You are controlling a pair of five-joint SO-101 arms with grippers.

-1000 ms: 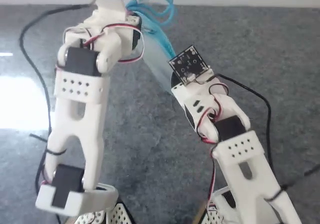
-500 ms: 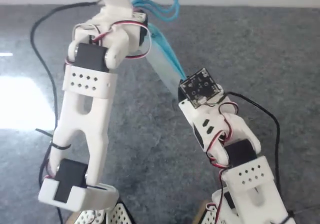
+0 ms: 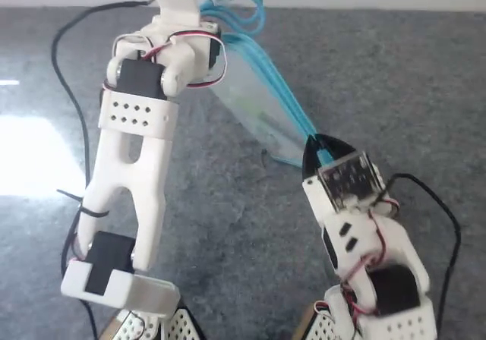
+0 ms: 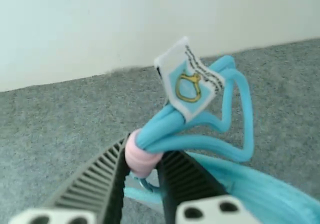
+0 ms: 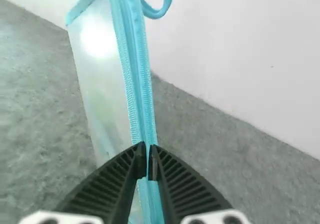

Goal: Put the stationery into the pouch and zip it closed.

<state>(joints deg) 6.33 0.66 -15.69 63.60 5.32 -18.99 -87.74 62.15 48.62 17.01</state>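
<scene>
The pouch (image 3: pixel 254 101) is clear plastic with a light blue zip and hangs stretched in the air between the two arms. At its far end my left gripper (image 4: pixel 142 159) is shut on the pink bead (image 4: pixel 139 156) of the pouch's blue cord loop (image 4: pixel 235 109), beside a white label (image 4: pixel 189 81). My right gripper (image 5: pixel 148 156) is shut on the zip (image 5: pixel 136 84) at the pouch's near end, and the high view shows this gripper (image 3: pixel 317 149) at the lower right tip of the pouch. What lies inside the pouch is too faint to tell.
The grey table (image 3: pixel 425 74) runs back to a white wall (image 5: pixel 240 44). Black cables (image 3: pixel 64 59) (image 3: pixel 433 196) trail beside the left arm and behind the right arm. Both arm bases stand at the table's near edge.
My right gripper has slid along the zip toward the near right, away from the left arm. The pouch is now drawn out longer between the grippers. The left arm barely shifted.
</scene>
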